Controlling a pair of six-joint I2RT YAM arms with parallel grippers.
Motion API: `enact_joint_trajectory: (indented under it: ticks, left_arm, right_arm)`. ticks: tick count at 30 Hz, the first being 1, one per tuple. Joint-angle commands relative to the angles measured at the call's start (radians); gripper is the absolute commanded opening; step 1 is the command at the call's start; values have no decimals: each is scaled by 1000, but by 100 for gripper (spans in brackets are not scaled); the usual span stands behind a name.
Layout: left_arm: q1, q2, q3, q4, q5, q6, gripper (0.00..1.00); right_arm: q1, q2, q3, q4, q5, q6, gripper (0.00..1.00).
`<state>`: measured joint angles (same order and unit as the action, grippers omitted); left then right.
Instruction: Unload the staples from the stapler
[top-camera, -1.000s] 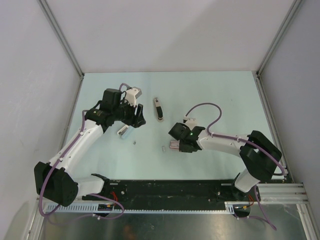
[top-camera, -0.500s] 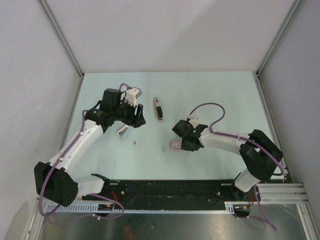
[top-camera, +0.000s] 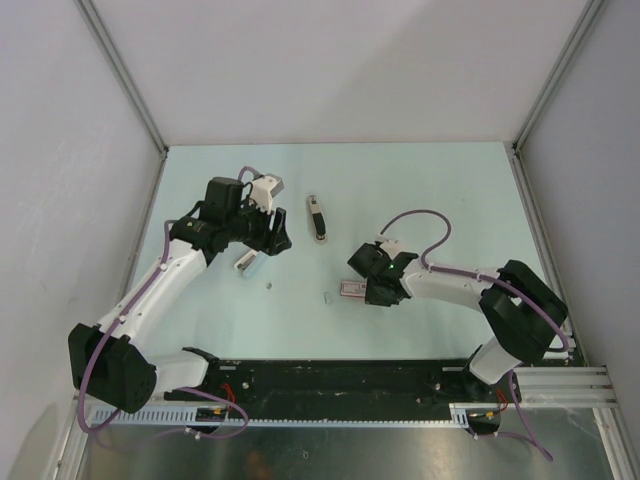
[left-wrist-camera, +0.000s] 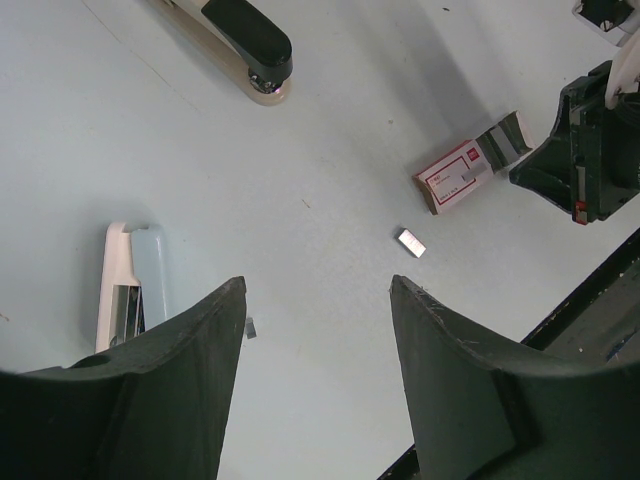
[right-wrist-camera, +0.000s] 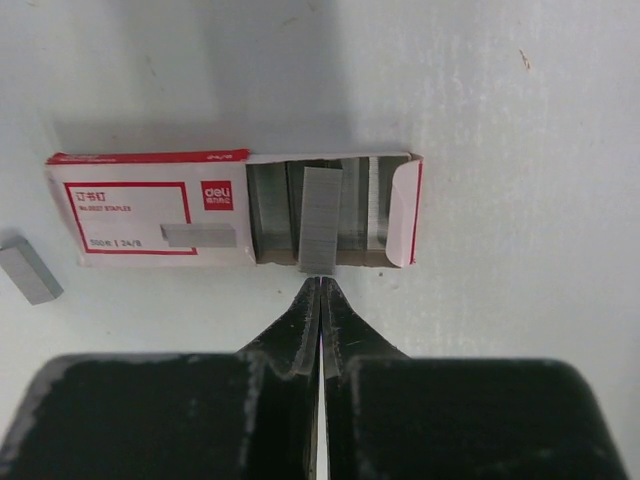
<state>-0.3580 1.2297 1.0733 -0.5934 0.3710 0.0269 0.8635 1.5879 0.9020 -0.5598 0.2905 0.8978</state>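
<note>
Nudging the staple strip (right-wrist-camera: 320, 220) squarely into the open staple box (right-wrist-camera: 150, 215) with the right gripper (right-wrist-camera: 320, 285) clenched tip-to-tip against its near end, pushing gently to avoid snapping it, with the left gripper (left-wrist-camera: 315, 300) hanging released above the opened light-blue stapler (left-wrist-camera: 125, 290) on the table (left-wrist-camera: 330, 150).

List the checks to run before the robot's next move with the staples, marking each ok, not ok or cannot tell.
1. Right hand shut, tips at the near end of the staple strip: ok.
2. Strip actually pinched between the tips: cannot tell.
3. Staple box open, strip lying over its tray: ok.
4. Left hand open and holding nothing: ok.
5. Black stapler lying apart from both hands: ok.
6. All staples gathered in the box: not ok; a loose staple piece lies on the table outside it.
</note>
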Motion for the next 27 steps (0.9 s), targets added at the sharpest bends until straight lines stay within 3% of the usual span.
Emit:
enact_joint_trajectory:
  ticks: [1, 27]
  left_arm:
    - [-7, -29, -4, 7, 12, 43, 65]
    - [-8, -22, -7, 6, 12, 53, 64]
  right_arm:
    - [-9, -42, -17, 6, -8, -9, 0]
    - [-61, -86, -20, 67, -74, -57, 0]
